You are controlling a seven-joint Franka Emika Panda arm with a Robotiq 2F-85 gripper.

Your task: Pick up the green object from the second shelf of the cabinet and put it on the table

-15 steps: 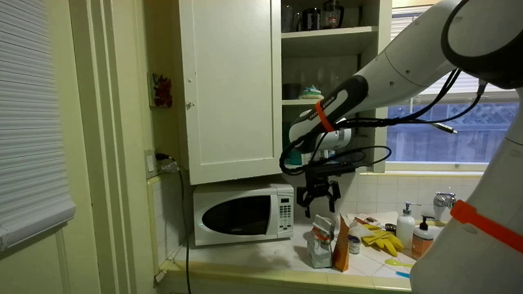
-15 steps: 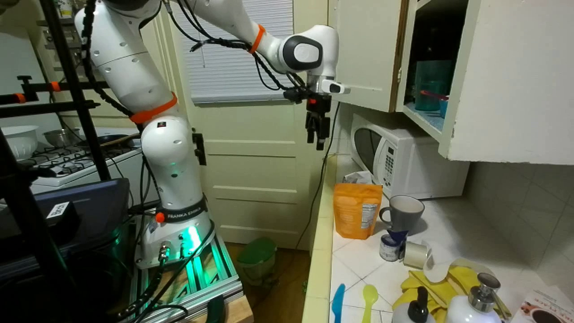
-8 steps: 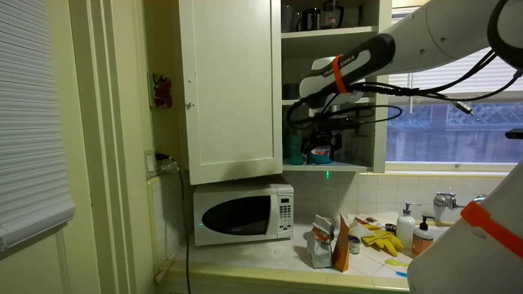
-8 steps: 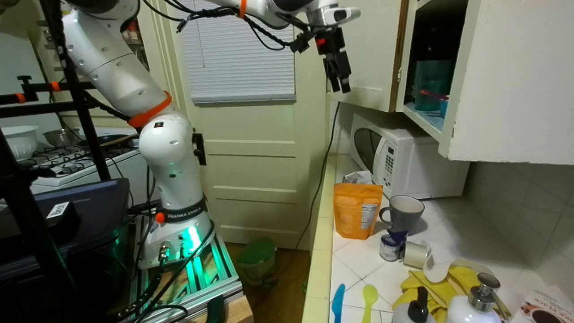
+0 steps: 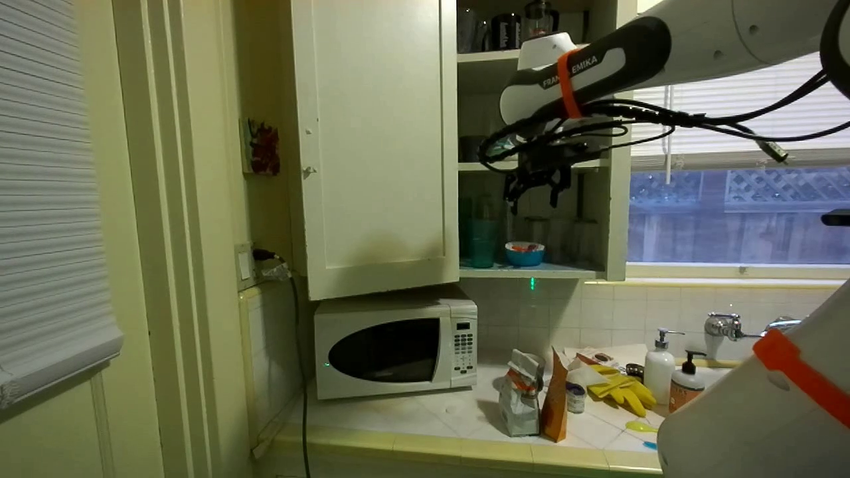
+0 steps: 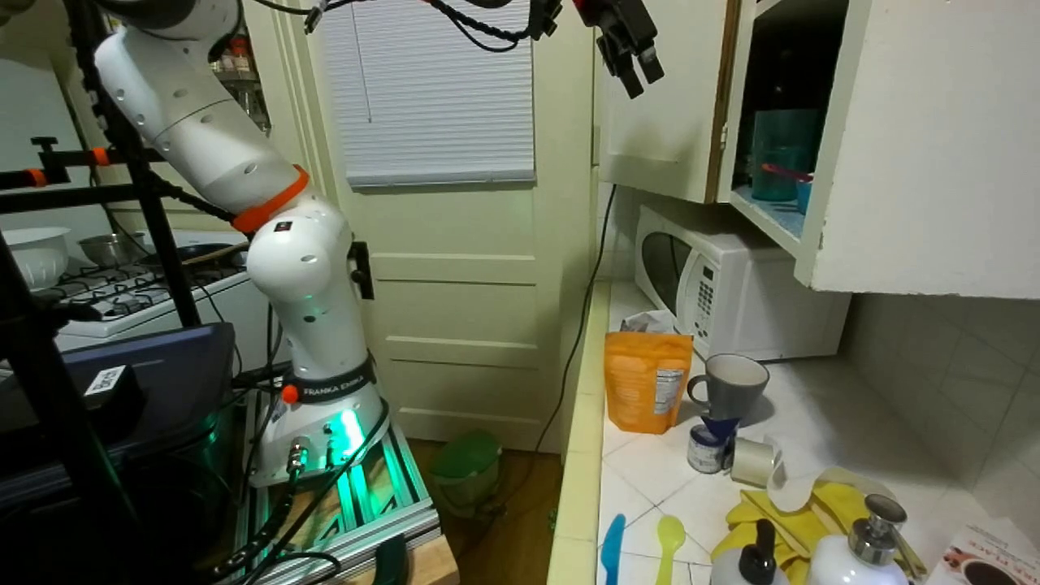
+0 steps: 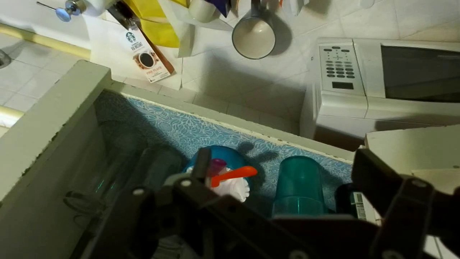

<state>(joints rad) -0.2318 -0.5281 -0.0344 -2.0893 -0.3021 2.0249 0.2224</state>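
The green object (image 5: 503,146) shows in an exterior view as a small pale-green patch on the second shelf (image 5: 469,166), partly hidden behind my arm's cables. It does not show in the wrist view. The white cabinet (image 5: 382,139) has its door swung open. My gripper (image 5: 533,201) is open and empty, tilted, in front of the cabinet opening just below the second shelf's level. It also shows high up in an exterior view (image 6: 642,80). In the wrist view the open fingers (image 7: 283,158) stand wide apart above the bottom shelf. The table (image 5: 418,418) is the tiled countertop below.
A blue bowl (image 5: 524,255) with an orange-handled utensil and teal cups (image 5: 481,245) stand on the bottom shelf. The microwave (image 5: 398,345) sits under the cabinet. An orange pouch (image 6: 647,382), a grey mug (image 6: 734,386) and yellow gloves (image 6: 800,520) lie on the countertop.
My gripper has risen from above the countertop, past the bottom shelf, to near the second shelf, and has tilted. The blue bowl has come into view. The green object has become partly covered.
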